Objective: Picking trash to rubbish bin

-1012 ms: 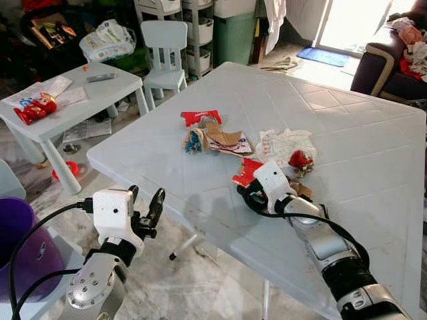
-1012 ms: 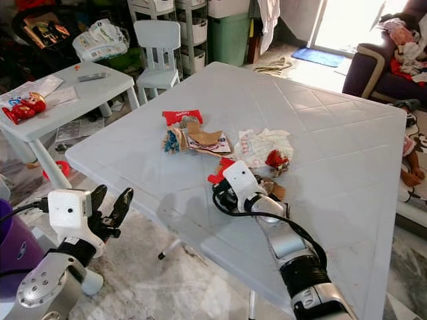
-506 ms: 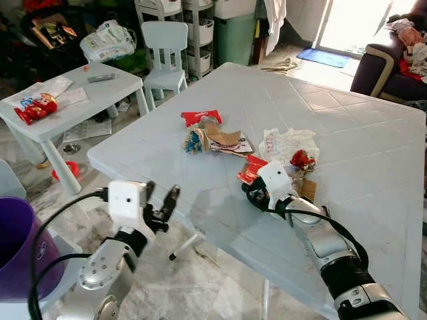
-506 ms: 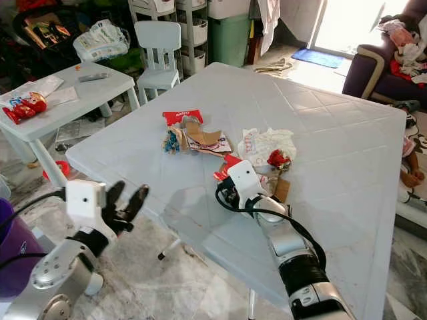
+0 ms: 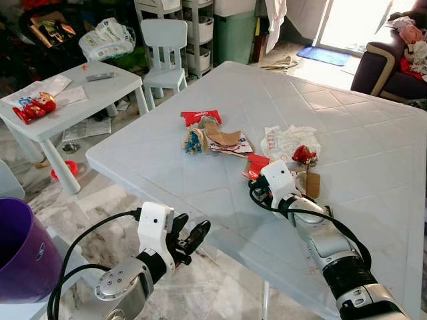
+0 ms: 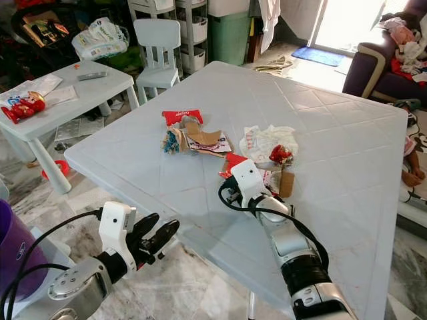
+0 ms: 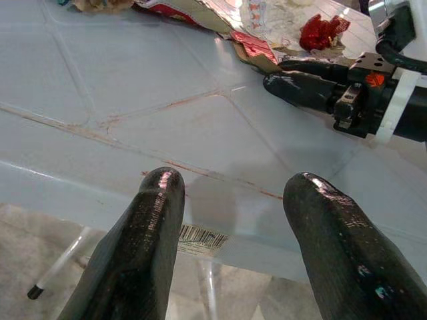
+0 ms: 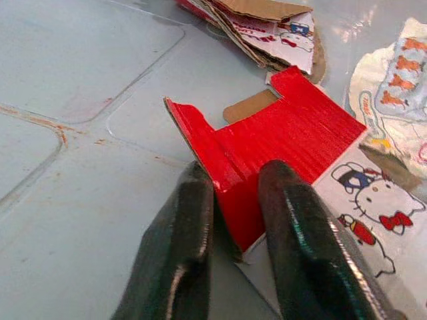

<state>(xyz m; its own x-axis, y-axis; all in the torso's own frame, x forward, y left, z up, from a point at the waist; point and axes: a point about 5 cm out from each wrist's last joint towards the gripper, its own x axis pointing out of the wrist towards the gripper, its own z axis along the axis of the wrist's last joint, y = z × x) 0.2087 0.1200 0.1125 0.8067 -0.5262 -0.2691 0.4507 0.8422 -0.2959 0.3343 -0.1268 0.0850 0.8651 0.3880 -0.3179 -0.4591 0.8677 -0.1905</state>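
Red cardboard (image 8: 267,143) lies on the table (image 5: 200,180), one edge between the right gripper (image 8: 233,200) fingers, seemingly pinched; its length runs onward. Left gripper (image 7: 227,200) hangs spread at the table's near edge.

Glossy red corrugated cardboard (image 8: 267,143), smooth pale plastic table (image 5: 347,133) with rust-stained grooves, shiny black fingers (image 8: 180,240).

Two silver arms are seen, each ended by a white wrist block, black cables and glossy black fingers (image 7: 143,247).
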